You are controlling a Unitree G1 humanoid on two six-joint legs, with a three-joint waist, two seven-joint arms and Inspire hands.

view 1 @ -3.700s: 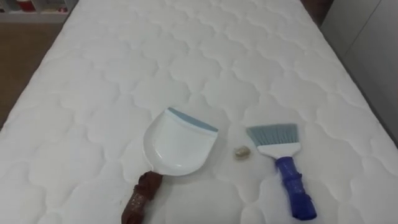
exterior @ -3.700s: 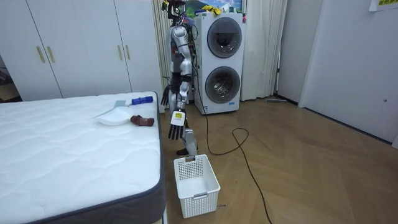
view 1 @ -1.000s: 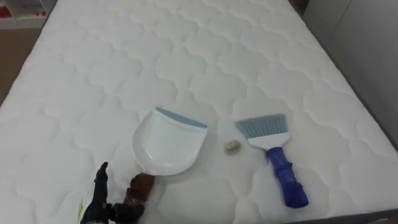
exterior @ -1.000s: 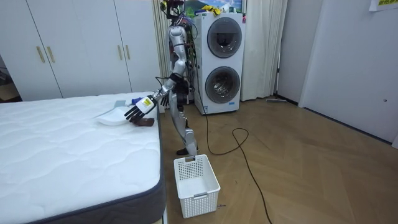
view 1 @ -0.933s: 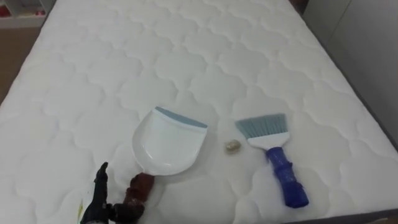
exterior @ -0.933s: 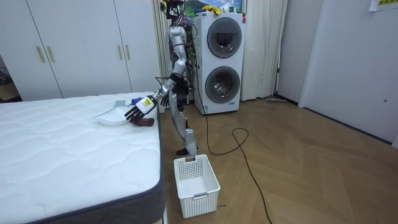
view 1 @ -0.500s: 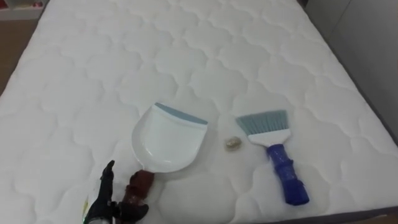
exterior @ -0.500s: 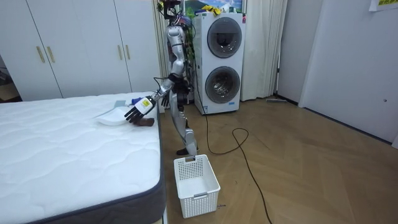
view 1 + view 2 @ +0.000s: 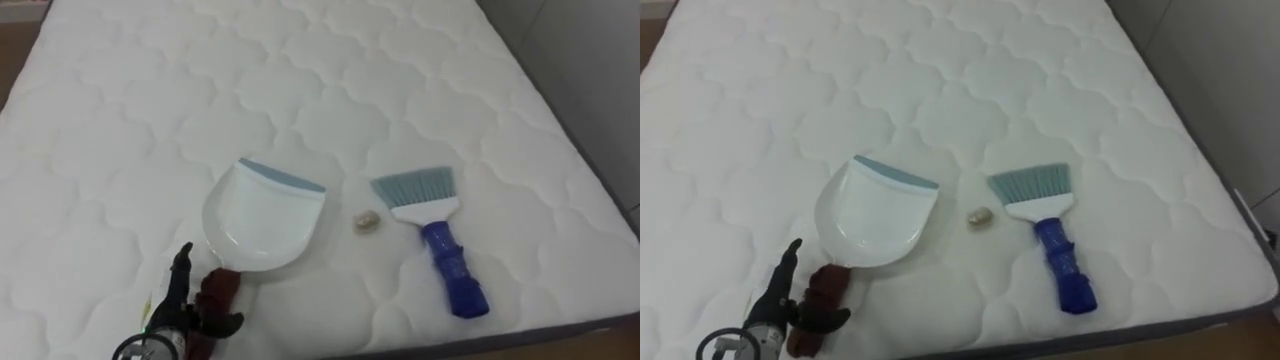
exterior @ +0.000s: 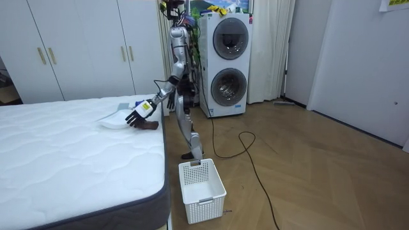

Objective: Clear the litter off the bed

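Note:
A white dustpan [image 9: 262,215] with a blue-grey lip lies on the white mattress [image 9: 330,90], its brown handle [image 9: 213,296] pointing toward me. My left hand [image 9: 178,305] is open right beside that handle on its left, fingers straight and thumb reaching over the top of the handle. A small beige crumb [image 9: 366,222] lies between the dustpan and a brush [image 9: 449,271] with a blue handle and grey-blue bristles [image 9: 412,188]. In the room view my left hand [image 10: 139,114] reaches over the bed's corner above the dustpan [image 10: 115,121].
I stand at the bed's end near the stacked washing machines [image 10: 229,61]. A white laundry basket [image 10: 201,190] sits on the wooden floor beside the bed's corner. The mattress edge [image 9: 560,330] runs close below the brush.
My left hand came up from my side and has crept forward along the dustpan's handle. The eye view has tipped further down the bed.

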